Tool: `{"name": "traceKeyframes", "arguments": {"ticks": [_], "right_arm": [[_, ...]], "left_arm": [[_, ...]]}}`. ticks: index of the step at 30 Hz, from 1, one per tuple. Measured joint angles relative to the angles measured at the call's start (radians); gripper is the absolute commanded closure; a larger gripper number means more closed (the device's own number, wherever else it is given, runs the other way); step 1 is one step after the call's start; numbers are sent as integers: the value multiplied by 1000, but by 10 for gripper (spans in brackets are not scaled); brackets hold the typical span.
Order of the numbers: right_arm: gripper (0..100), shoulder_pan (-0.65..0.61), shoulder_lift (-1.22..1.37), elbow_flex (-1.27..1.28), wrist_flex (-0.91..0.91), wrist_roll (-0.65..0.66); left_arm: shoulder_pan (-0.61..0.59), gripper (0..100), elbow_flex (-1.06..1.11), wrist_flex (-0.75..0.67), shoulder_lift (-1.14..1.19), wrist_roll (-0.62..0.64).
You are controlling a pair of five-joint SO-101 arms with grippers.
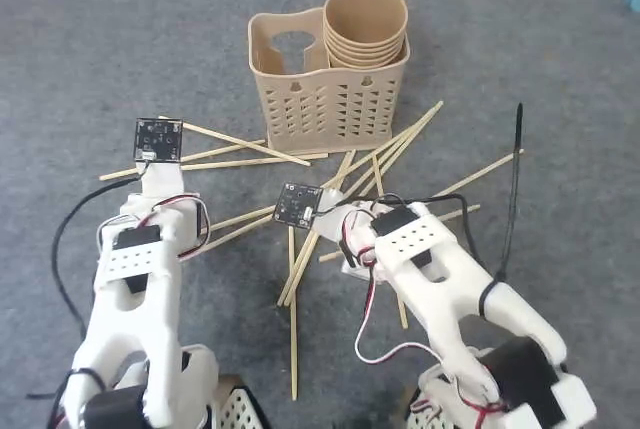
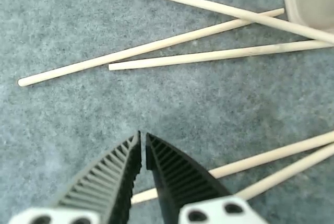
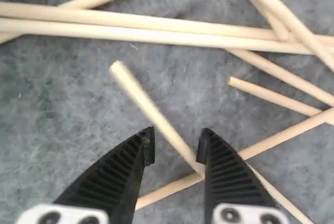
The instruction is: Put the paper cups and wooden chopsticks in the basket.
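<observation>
Chopsticks (image 1: 240,142), about twelve, lie before one basket (image 1: 330,109)

High camera looks steeply down across the grey carpeted worktop (image 1: 80,69) from well above. Both wrist cameras ride low and close, peering past their own black ridged jaws at the same scattered pale wooden chopsticks (image 1: 240,142) the high view takes in.

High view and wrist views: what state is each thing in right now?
basket: upright on the carpet.
paper cups: stacked, upright in the basket.
chopsticks: scattered on the carpet, outside the basket.
left gripper: shut, empty.
right gripper: open, one chopstick between its fingers.
</observation>
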Motion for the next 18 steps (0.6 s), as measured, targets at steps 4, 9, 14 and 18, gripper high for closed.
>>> {"name": "traceKeyframes", "arguments": {"ticks": [4, 9, 14, 18], "right_arm": [[995, 0, -31, 0, -6, 3], [991, 0, -183, 2, -6, -44], [991, 0, -384, 2, -6, -120], [991, 0, -559, 2, -12, -232]], "left_arm": [[0, 986, 0, 0, 0, 0], [0, 986, 0, 0, 0, 0], [0, 986, 0, 0, 0, 0], [0, 985, 0, 0, 0, 0]]}}
